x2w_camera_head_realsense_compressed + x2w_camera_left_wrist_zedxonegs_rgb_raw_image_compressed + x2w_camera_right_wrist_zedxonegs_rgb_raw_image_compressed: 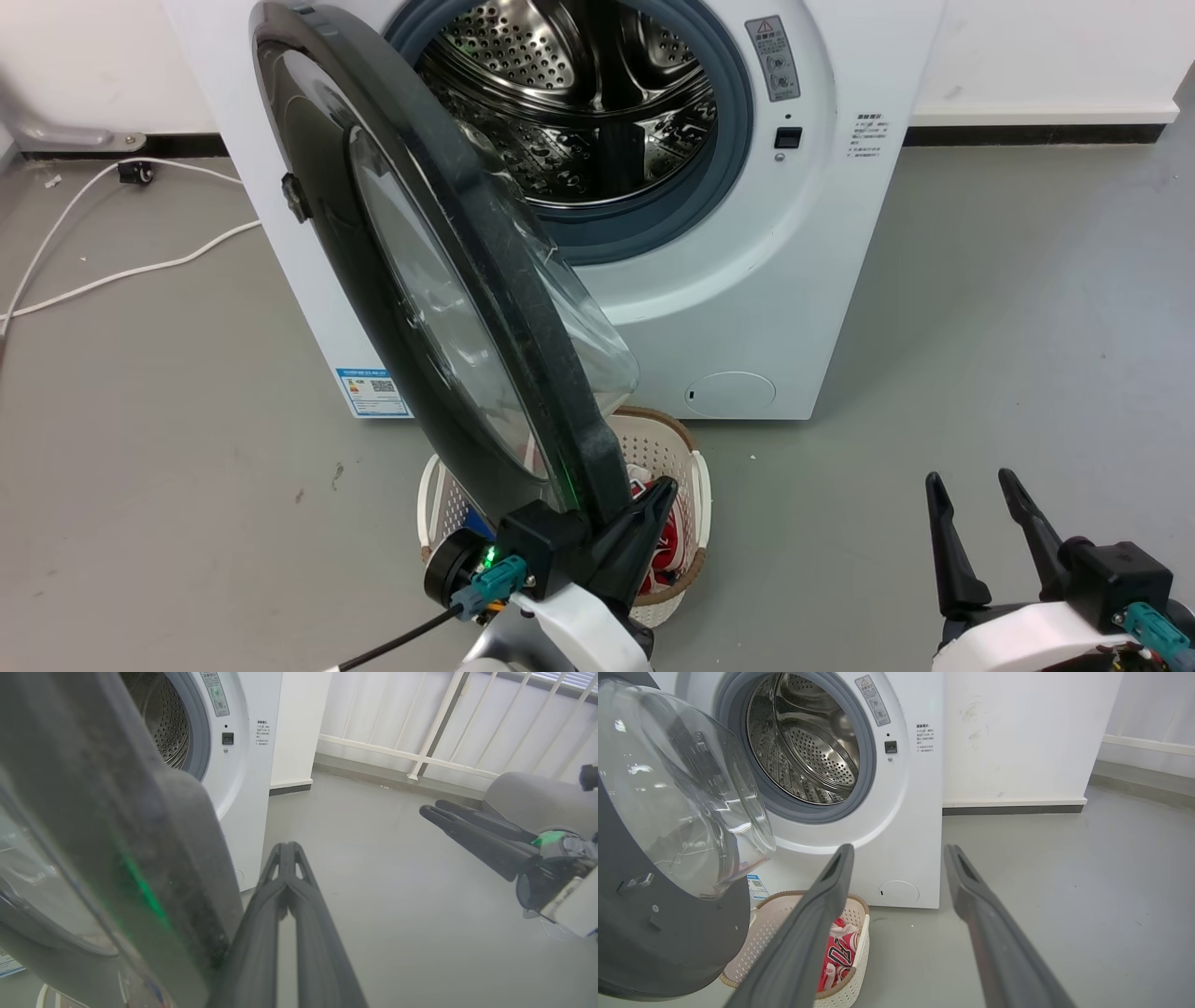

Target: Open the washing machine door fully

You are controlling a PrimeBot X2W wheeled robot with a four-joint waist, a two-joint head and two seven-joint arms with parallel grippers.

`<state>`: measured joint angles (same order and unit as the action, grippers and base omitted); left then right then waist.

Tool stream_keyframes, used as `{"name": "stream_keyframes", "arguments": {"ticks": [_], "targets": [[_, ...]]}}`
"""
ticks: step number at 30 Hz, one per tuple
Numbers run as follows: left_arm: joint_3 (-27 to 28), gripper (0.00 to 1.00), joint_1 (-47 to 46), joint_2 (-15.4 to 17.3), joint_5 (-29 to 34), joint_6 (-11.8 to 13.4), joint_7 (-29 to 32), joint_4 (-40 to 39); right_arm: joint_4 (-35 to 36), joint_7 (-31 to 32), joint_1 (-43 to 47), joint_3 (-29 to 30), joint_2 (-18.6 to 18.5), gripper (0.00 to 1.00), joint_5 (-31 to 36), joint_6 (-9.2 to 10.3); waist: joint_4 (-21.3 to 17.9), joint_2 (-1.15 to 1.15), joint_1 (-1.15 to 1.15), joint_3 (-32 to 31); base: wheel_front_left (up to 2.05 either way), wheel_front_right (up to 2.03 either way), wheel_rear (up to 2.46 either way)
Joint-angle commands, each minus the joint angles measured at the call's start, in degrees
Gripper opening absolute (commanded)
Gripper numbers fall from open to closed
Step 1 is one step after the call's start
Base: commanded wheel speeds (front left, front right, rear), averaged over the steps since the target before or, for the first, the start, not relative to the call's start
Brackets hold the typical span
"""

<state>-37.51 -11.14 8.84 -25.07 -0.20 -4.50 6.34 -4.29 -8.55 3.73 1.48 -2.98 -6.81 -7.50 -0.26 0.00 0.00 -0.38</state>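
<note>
In the head view, the door (pixel 448 280) stood roughly half open, angled out from the washer (pixel 747 280), with our left gripper (pixel 658 499) at its free edge. In the left wrist view, that gripper (pixel 287 848) was pressed together, empty, just beside the door's washer-facing side. We judged a steady outward push along the door's arc best. In the right wrist view, our right gripper (pixel 899 850) hung spread, apart from the washer.

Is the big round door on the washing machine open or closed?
Open. The washing machine door is swung out from the washing machine, so the steel drum shows behind it.
</note>
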Motion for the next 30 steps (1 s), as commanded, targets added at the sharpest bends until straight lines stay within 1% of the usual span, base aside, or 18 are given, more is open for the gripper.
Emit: {"name": "stream_keyframes", "arguments": {"ticks": [1,5,9,15,18,22,25,30], "targets": [[0.64,0.0,-0.5,0.11,-0.42,0.47,-0.6,0.59,-0.28,-0.51,-0.84,-0.02,0.17,1.0,0.18,0.01,-0.05,0.0,0.0,0.03,0.0,0.0,0.0],[2.05,0.0,0.16,0.88,-0.97,1.45,-1.24,1.78,-0.73,-0.89,-0.99,0.12,0.17,1.0,0.22,0.01,0.01,0.0,0.0,0.04,0.0,0.0,0.0],[2.85,0.0,1.59,1.61,-1.44,2.59,-1.59,1.34,-1.06,-1.07,-1.23,0.32,0.08,1.0,0.33,0.01,0.42,0.0,0.0,-0.03,0.0,0.0,0.0],[3.77,0.0,4.1,2.68,-1.93,4.39,-1.48,-0.64,-1.4,-1.61,-1.38,0.64,-0.01,1.0,0.42,0.01,2.41,0.0,0.0,-0.08,0.0,0.0,0.0],[4.1,0.0,5.7,2.45,-2.96,5.05,-1.58,-2.57,-1.54,-1.81,-1.43,0.82,-0.26,1.0,0.27,0.01,4.04,0.0,0.0,-0.07,0.0,0.0,0.0],[3.89,0.0,6.9,2.23,-2.61,6.27,-1.67,-6.72,-1.5,-1.85,-1.29,1.48,-0.54,1.0,0.08,0.01,7.03,0.0,0.0,0.04,0.0,0.0,0.0],[4.32,0.0,7.87,2.54,-2.46,7.69,-1.36,-8.99,-1.19,-1.61,-1.51,1.56,-0.79,1.0,0.12,0.01,9.46,0.0,0.0,0.3,0.0,0.0,0.0],[6.26,0.0,9.03,3.94,-1.76,10.23,-1.83,-10.85,-0.37,-1.36,-1.44,1.86,-1.09,1.0,0.45,0.01,13.5,0.0,0.0,0.73,0.0,0.0,0.0]]}}
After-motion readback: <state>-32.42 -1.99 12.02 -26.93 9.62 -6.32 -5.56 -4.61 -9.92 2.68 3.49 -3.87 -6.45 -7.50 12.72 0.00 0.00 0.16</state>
